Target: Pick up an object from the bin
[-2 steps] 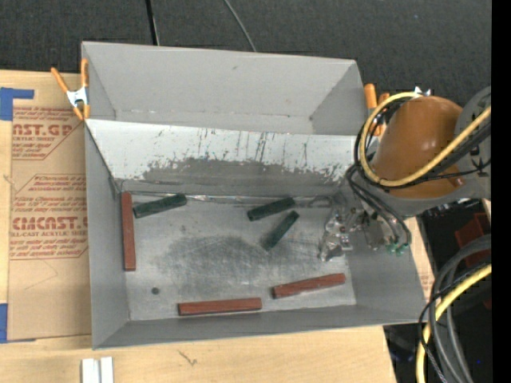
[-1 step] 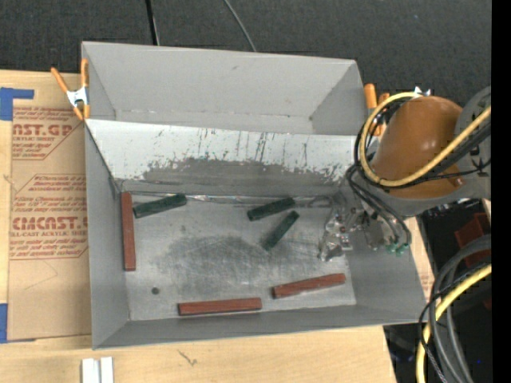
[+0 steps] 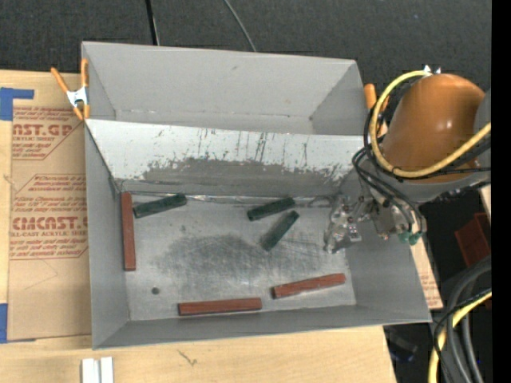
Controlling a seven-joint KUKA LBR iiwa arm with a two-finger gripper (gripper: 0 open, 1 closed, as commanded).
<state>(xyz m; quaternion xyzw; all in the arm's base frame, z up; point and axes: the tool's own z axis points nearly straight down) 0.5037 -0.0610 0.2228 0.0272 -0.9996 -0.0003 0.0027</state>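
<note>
**A:** Where does the gripper [image 3: 342, 231] stand?

**B:** Low in the grey metal bin [image 3: 215, 86], close to its right-hand wall as the view has it, over bare floor. I cannot tell whether it is open or closed, since the metal there blurs into the grey behind it. I can see nothing held in it.

**A:** What lies nearest to it?

**B:** Two things, neither touching it. The tilted dark green bar [image 3: 279, 230] is near the gripper, on the side toward the bin's middle. The reddish-brown bar [image 3: 310, 285] is near it too, on the side toward the front wall, lying almost level. A second green bar [image 3: 271, 209] sits just beyond the tilted one. Well apart from the gripper are a third green bar [image 3: 160, 206], a front reddish-brown bar [image 3: 219, 306] and an upright reddish-brown bar [image 3: 128, 231] along the left-hand wall.

**A:** How would either of the near ones handle?

**B:** My guess is stiff, light and not fragile, though I cannot make out the material. They lie flat and low on the floor, and smooth faces may slip. I would take one across its narrow width at mid-length, square to its long axis, so it lifts without swinging. The reddish-brown bar has open floor along both long sides. The tilted green one has its neighbour near its upper end.
</note>
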